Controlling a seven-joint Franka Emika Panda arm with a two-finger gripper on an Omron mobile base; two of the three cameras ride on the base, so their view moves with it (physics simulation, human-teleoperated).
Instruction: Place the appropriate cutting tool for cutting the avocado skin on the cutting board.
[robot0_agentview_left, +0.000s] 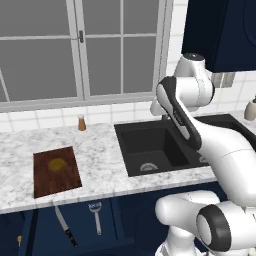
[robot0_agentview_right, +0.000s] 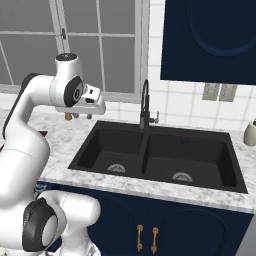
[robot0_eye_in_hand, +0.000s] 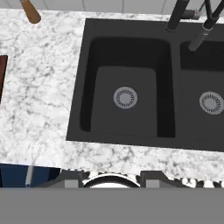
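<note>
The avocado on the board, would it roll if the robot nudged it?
Probably a little: the avocado looks roundish and lies loose on the flat cutting board, with nothing beside it to stop it. It seems small, so likely light and easily shifted.

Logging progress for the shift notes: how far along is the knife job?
Nothing done yet. The avocado sits on the cutting board, but the knife still lies in the open drawer beside the slotted utensil. Nothing is in hand. Left: grasp the knife and set it on the board.
</note>
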